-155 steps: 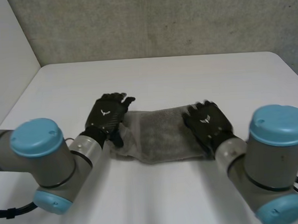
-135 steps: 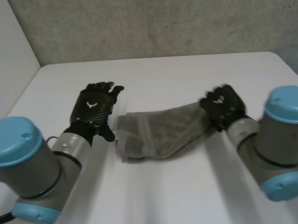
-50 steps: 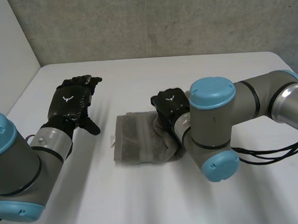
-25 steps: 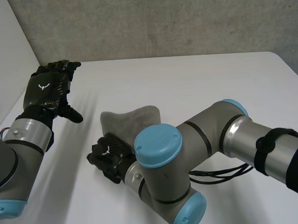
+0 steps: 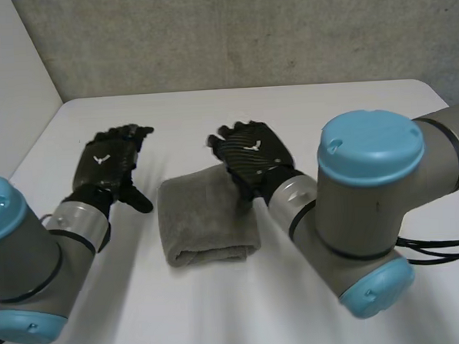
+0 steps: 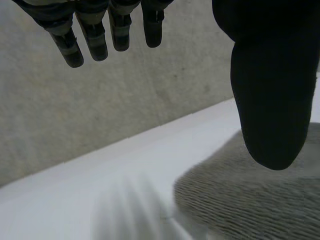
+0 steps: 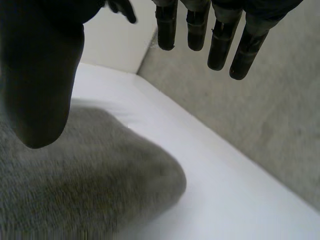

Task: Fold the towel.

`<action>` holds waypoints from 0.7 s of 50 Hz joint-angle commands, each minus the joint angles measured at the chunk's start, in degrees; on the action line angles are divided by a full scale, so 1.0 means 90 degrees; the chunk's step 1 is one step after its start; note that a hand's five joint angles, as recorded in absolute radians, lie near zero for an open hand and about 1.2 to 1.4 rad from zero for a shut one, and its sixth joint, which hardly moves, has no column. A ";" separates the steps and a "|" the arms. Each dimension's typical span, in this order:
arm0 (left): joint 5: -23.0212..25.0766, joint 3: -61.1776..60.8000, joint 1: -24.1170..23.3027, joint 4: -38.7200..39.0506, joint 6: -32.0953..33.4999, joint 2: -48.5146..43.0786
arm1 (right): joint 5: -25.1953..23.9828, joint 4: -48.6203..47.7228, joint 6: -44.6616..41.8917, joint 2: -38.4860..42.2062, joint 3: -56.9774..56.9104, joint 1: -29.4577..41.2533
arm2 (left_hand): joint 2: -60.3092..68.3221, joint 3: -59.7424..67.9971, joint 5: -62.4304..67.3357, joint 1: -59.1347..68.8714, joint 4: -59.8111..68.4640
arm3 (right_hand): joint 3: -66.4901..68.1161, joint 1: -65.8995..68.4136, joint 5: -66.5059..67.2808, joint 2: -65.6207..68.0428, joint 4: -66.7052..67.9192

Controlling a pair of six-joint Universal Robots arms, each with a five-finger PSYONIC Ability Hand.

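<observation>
Grey towel (image 5: 207, 213) lies folded compact on white surface (image 5: 326, 109), left hand (image 5: 106, 167) beside it, right hand (image 5: 251, 151) over its far edge, maybe touching, both with fingers (image 7: 220, 45) wide and empty, since the fold looks done.

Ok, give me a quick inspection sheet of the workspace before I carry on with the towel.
Surface: white table, carrying the towel.
Job's things: grey towel, folded into a compact block, lying flat between the two hands.
Clutter: nothing seen.
Robot hands: left robot hand open, beside the towel, holding nothing; right robot hand open, fingers straight, over the towel's far right corner, contact cannot be told.
Cables: nothing seen near the towel.
Surroundings: grey concrete wall behind the table; white wall on the robot's left.
</observation>
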 commanded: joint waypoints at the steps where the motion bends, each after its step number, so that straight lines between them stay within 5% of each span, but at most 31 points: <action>1: 0.0006 0.0240 -0.0472 -0.0006 -0.0276 -0.0889 | -0.0053 0.0280 0.0271 0.0666 -0.0432 -0.0303 | 0.0063 0.0060 -0.0143 0.0057 0.0082 | -0.0411 -0.0269 -0.0315 -0.0435 -0.0509; 10: 0.0025 0.0505 -0.0580 -0.0025 -0.0246 -0.1614 | -0.0385 0.0573 0.0544 0.1954 -0.1124 -0.0333 | 0.0119 0.0116 -0.0087 0.0113 0.0138 | -0.0514 -0.0372 -0.0418 -0.0537 -0.0612; 16: 0.0025 0.0583 -0.0580 -0.0171 -0.0237 -0.1653 | -0.0385 0.0837 0.0544 0.1975 -0.1311 -0.0333 | 0.0120 0.0116 -0.0087 0.0113 0.0138 | -0.0514 -0.0372 -0.0418 -0.0537 -0.0612; 24: 0.0016 0.1060 -0.0590 -0.0658 -0.0237 -0.0503 | -0.0210 0.0925 0.0554 0.0588 -0.1213 -0.0518 | 0.0101 0.0098 -0.0105 0.0094 0.0119 | -0.0514 -0.0372 -0.0418 -0.0537 -0.0612; 29: -0.0043 0.1657 -0.0580 -0.1363 -0.0256 0.0281 | 0.0560 0.0954 0.0525 -0.0903 -0.1048 -0.0956 | 0.0063 0.0060 -0.0143 0.0057 0.0082 | -0.0514 -0.0372 -0.0418 -0.0537 -0.0612; 35: -0.0354 0.2738 -0.0561 -0.2561 -0.0246 0.0856 | 0.1001 0.1257 0.0495 -0.1580 -0.0979 -0.1358 | 0.0045 0.0042 -0.0162 0.0038 0.0063 | -0.0514 -0.0372 -0.0418 -0.0537 -0.0612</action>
